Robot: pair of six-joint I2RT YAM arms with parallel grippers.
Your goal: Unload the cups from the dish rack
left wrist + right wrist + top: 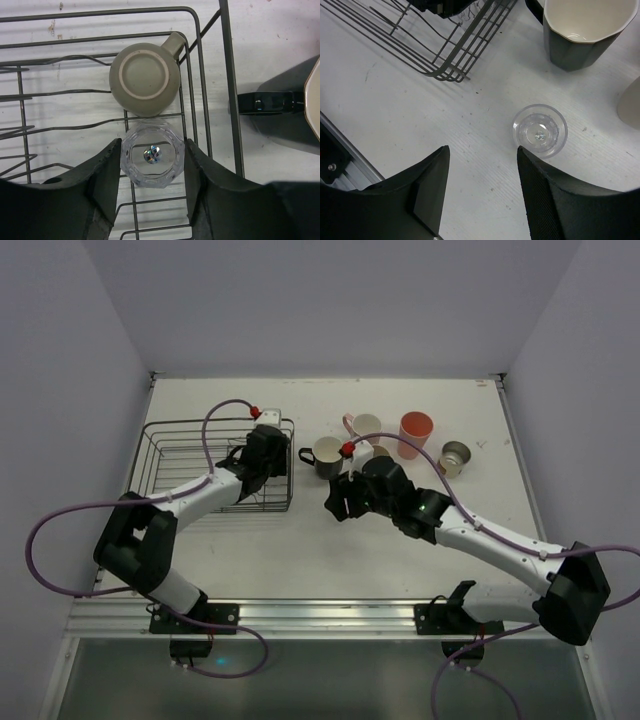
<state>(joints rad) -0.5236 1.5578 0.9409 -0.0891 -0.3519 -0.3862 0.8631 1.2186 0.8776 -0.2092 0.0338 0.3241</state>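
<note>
The dark wire dish rack point(170, 455) stands at the left. In the left wrist view an upside-down olive mug point(145, 77) and an upside-down clear glass point(152, 167) sit in the rack point(227, 90). My left gripper point(152, 150) reaches into the rack's right end point(262, 455), its fingers pressed on both sides of that glass. My right gripper point(482, 150) is open and empty above the table point(340, 502). A second clear glass point(540, 131) stands upright beside its right fingertip. The black mug point(325, 455), pink mug point(365, 427), salmon tumbler point(415, 432) and metallic cup point(455, 457) stand on the table.
The black mug point(585, 30) stands just beyond the right gripper and close to the rack's right wall point(280, 115). A beige cup point(631, 97) shows at the right edge of the right wrist view. The rack's near corner point(450, 55) lies to the left of the right gripper.
</note>
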